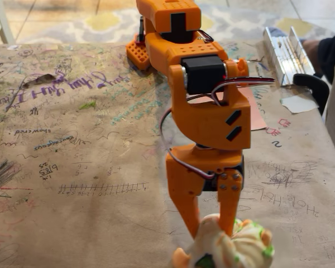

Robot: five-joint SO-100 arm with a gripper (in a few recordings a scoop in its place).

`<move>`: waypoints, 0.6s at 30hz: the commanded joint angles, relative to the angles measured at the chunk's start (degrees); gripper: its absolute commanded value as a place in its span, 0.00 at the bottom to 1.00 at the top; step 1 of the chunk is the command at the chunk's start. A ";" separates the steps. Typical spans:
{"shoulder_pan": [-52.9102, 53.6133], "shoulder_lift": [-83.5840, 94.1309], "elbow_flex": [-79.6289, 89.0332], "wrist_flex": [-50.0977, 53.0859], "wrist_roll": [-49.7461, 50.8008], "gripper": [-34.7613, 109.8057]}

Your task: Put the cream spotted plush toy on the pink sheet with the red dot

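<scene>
The cream spotted plush toy [226, 248] sits at the bottom edge of the fixed view, squeezed between the orange fingers of the hand [215, 231], which grasps it. The pink sheet [255, 111] lies farther back, mostly hidden behind the arm. The surface [72, 167] is brown paper covered in scribbles and writing. A patterned rug [100, 22] lies on the floor beyond.
</scene>
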 commanded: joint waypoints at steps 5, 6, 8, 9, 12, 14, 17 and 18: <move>0.26 20.92 -15.38 4.39 3.87 0.24; 0.18 20.92 -15.38 5.36 3.69 0.24; 0.18 19.07 -15.21 6.50 2.90 0.24; 0.18 17.58 -15.12 5.80 2.81 0.24; 0.09 12.92 -15.29 4.31 2.37 0.24; -0.18 11.34 -15.21 4.83 2.81 0.24; -1.32 11.78 -13.54 6.06 4.22 0.24; -1.67 12.04 -12.92 5.80 4.48 0.24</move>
